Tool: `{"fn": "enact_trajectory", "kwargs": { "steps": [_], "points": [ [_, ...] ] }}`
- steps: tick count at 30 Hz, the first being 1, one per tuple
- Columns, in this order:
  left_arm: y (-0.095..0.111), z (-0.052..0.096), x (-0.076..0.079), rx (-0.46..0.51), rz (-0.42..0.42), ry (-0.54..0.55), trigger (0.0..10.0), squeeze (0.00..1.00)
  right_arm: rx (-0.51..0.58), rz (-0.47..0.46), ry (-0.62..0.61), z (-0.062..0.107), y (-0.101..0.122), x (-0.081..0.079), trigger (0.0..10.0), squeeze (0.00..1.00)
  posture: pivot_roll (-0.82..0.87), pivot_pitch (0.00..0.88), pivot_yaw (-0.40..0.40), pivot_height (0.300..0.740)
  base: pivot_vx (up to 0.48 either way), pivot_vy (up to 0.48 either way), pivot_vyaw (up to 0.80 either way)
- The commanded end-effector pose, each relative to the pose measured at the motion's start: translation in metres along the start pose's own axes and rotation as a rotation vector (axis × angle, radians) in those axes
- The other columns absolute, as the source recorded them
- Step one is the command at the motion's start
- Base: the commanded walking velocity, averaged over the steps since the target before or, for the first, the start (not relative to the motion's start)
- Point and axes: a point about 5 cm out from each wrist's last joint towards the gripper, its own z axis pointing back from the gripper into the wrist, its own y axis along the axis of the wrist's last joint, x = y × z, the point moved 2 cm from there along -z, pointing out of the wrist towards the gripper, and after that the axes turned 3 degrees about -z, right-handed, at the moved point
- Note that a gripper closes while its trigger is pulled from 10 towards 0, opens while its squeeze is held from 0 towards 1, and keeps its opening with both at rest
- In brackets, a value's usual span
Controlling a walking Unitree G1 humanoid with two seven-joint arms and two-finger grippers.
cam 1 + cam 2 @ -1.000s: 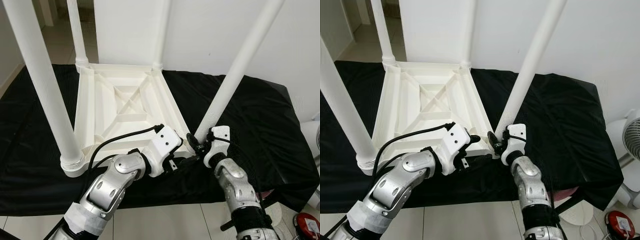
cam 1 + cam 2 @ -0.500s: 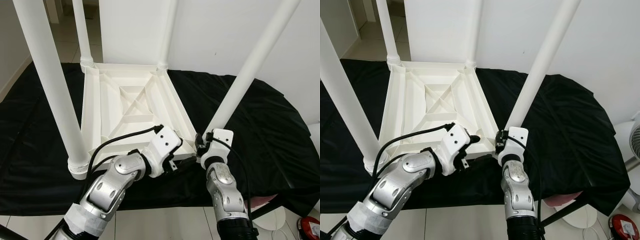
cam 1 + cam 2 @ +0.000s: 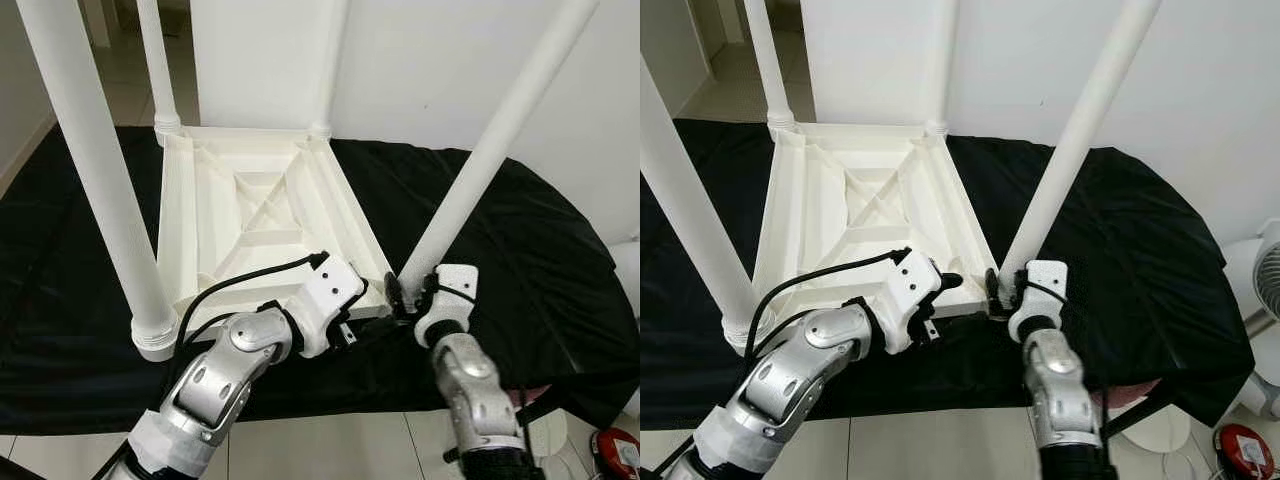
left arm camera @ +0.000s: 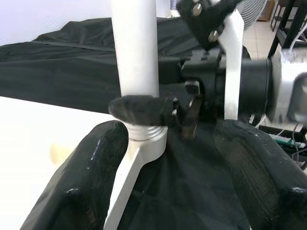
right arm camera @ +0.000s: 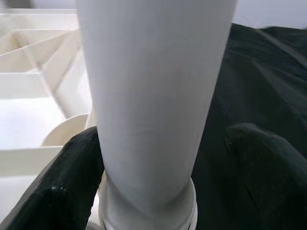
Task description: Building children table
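right gripper [image 3: 992, 290] around table leg [image 3: 1077, 133]

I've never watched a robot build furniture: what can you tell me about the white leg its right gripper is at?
The leg is a smooth, plain white tube, plastic by its look, widening to a ringed collar at its base. It stands upright in the near right corner of the upturned white tabletop, which lies on black cloth. The right gripper has its black fingers around the base.
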Motion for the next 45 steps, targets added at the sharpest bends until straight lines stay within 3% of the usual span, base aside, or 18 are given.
{"fn": "enact_trajectory", "kwargs": {
  "steps": [1,7,8,12,15,22,23,24,25,26,41,42,43,45],
  "points": [
    [0.000,0.000,0.004,0.000,0.001,-0.012,10.0,0.00,-0.005,-0.003,0.118,0.000,0.002,0.002,10.0,0.00,-0.02,0.000,-0.124,0.740,0.000,0.000,0.00],
    [0.001,0.000,0.002,0.000,-0.001,-0.012,10.0,0.00,-0.028,0.040,0.293,-0.001,0.006,0.003,10.0,0.00,-0.02,0.000,-0.116,0.740,0.000,0.000,0.00],
    [0.002,0.000,0.001,0.000,-0.003,-0.012,10.0,0.00,-0.046,0.074,0.387,-0.004,0.006,0.002,10.0,0.00,-0.02,0.000,-0.107,0.740,0.000,0.000,0.00],
    [0.002,0.000,0.001,0.000,-0.003,-0.011,10.0,0.00,-0.051,0.084,0.415,-0.005,0.006,0.001,10.0,0.00,-0.02,0.000,-0.107,0.740,0.000,0.000,0.00],
    [0.002,0.000,0.000,-0.002,-0.006,-0.012,10.0,0.00,-0.087,0.097,0.505,-0.014,0.000,-0.006,10.0,0.00,-0.02,0.000,-0.089,0.740,0.000,0.000,0.00],
    [0.005,0.000,-0.001,0.002,-0.009,-0.018,10.0,0.00,-0.145,0.137,0.568,-0.031,-0.011,-0.016,10.0,0.00,-0.01,0.000,-0.085,0.740,0.000,0.000,0.00],
    [0.005,0.000,-0.002,0.001,-0.011,-0.017,10.0,0.00,-0.163,0.140,0.577,-0.033,-0.014,-0.017,9.0,0.00,-0.01,0.000,-0.086,0.740,0.000,0.000,0.00],
    [0.005,0.000,-0.002,0.001,-0.012,-0.016,10.0,0.00,-0.173,0.145,0.582,-0.033,-0.016,-0.017,6.9,0.00,0.00,0.000,-0.088,0.740,0.000,0.000,0.00],
    [0.005,0.000,-0.002,0.001,-0.012,-0.016,10.0,0.00,-0.173,0.145,0.582,-0.033,-0.016,-0.017,6.9,0.00,0.00,0.000,-0.088,0.740,0.000,0.000,0.00],
    [0.006,0.000,-0.003,0.002,-0.013,-0.013,10.0,0.00,-0.183,0.146,0.587,-0.034,-0.018,-0.015,0.0,0.00,0.00,0.000,-0.089,0.740,0.000,0.000,0.00],
    [0.008,0.000,-0.006,0.010,-0.013,-0.004,10.0,0.00,-0.192,0.139,0.606,-0.033,-0.023,-0.004,0.0,0.00,0.00,0.000,-0.089,0.740,0.000,0.000,0.00],
    [0.009,-0.001,-0.005,0.013,-0.013,-0.007,10.0,0.00,-0.177,0.134,0.562,-0.032,-0.023,0.001,3.7,0.00,-0.01,0.000,-0.092,0.740,0.000,0.000,0.00],
    [0.009,-0.002,-0.005,0.015,-0.012,-0.009,10.0,0.00,-0.161,0.124,0.528,-0.031,-0.022,0.004,10.0,0.00,-0.01,0.000,-0.093,0.740,0.000,0.000,0.00],
    [0.009,-0.002,-0.004,0.017,-0.011,-0.012,10.0,0.00,-0.149,0.117,0.488,-0.030,-0.021,0.006,10.0,0.00,-0.01,0.000,-0.092,0.740,0.000,0.000,0.00]
  ]
}}
